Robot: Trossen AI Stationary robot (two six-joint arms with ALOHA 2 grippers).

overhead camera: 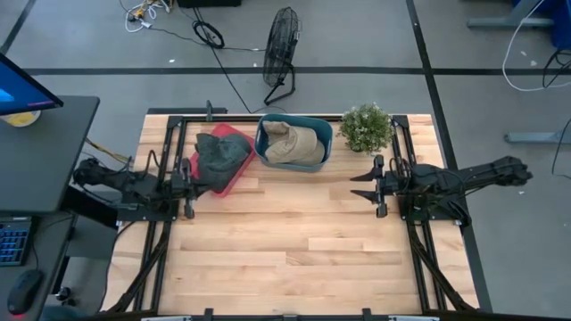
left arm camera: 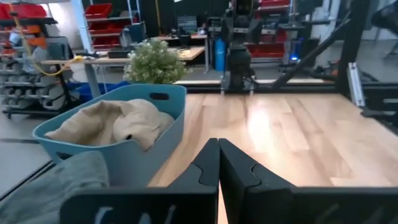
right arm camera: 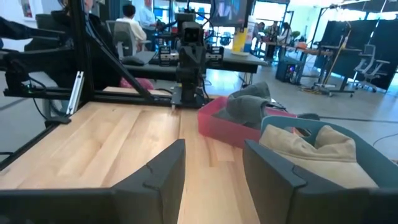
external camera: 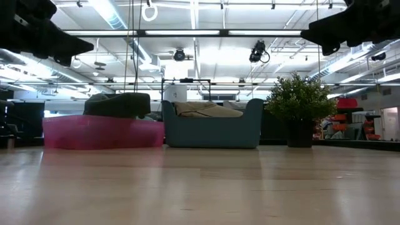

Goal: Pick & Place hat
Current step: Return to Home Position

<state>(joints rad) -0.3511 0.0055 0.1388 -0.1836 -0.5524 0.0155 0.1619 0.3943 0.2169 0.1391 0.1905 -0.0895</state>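
Judged as nearly finished: black caps (overhead camera: 217,153) heaped in the pink bin (overhead camera: 234,181), just beside the tips of the left gripper (left arm camera: 218,148) and a little off to one side of its line. No cap seen loose on the table (overhead camera: 294,250) in front of either pair of jaws. Beige caps (overhead camera: 293,143) in the blue bin (overhead camera: 264,126), farther ahead of the left jaws and on the same side as the pink bin. Left to do, probably, only the parking of both arms, and close to that, with each arm lying at its own edge of the table. Left jaws pressed together, with no gap between the fingers (left arm camera: 199,171); holding nothing, and touching nothing as far as visible, with only bare wood straight ahead. Right gripper (right arm camera: 214,152) with jaws partly open and empty between them; holding nothing, touching nothing, hanging above the wood. Both bins well apart from the right jaws, ahead and off to one side, the blue one nearer than the pink. Plant (overhead camera: 366,127) near the right jaws, to the same side, no part of the task.
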